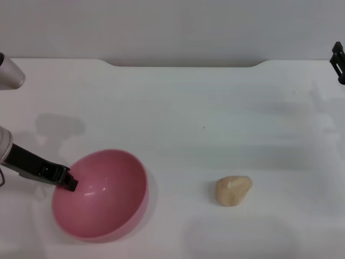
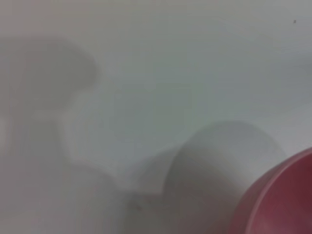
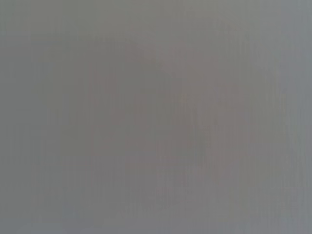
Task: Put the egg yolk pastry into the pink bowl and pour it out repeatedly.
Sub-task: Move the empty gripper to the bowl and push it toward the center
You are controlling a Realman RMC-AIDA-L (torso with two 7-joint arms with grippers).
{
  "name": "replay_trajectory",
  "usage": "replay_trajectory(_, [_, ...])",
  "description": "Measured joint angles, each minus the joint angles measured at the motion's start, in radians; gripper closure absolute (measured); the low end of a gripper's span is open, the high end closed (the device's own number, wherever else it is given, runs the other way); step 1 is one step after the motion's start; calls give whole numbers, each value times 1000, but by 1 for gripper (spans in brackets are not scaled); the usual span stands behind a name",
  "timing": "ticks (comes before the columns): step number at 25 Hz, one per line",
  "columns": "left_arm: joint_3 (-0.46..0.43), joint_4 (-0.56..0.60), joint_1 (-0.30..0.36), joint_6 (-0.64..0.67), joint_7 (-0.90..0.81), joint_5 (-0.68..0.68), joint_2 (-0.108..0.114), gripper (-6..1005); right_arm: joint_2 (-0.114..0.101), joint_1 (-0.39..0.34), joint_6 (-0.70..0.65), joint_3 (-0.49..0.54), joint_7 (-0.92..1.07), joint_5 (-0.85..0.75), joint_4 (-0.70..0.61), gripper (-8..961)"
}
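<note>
The pink bowl [image 1: 101, 195] sits near the table's front left, its opening facing up, and it is empty. My left gripper [image 1: 67, 181] is closing on the bowl's left rim. The left wrist view catches only a slice of the pink bowl [image 2: 285, 200] over the white table. To the right of the bowl, apart from it, the pale beige egg yolk pastry [image 1: 233, 190] lies on the table. My right gripper [image 1: 338, 62] is parked at the far right edge, high and well away from both.
The white table [image 1: 205, 118] runs back to a grey wall. A grey part of my left arm [image 1: 9, 73] shows at the far left. The right wrist view is a plain grey blur.
</note>
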Motion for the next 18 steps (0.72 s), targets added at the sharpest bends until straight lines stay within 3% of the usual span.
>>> replay_trajectory(6, [-1,4,-7,2,18,-15,0,996,0,2,-3,3,143,0,-21,290])
replay_trajectory(11, [-9,20,-10,30,20,-58,5,996,-10,30,91,-48,562,-73,-116,289])
replay_trajectory(15, [-10,32,-20,71,21,-88,6,995,-24,63,227,-173,1019,-313,-275,290])
replay_trajectory(18, [-7,36,-31,93,19,-90,4,995,-56,93,234,-274,1401,-616,-388,290])
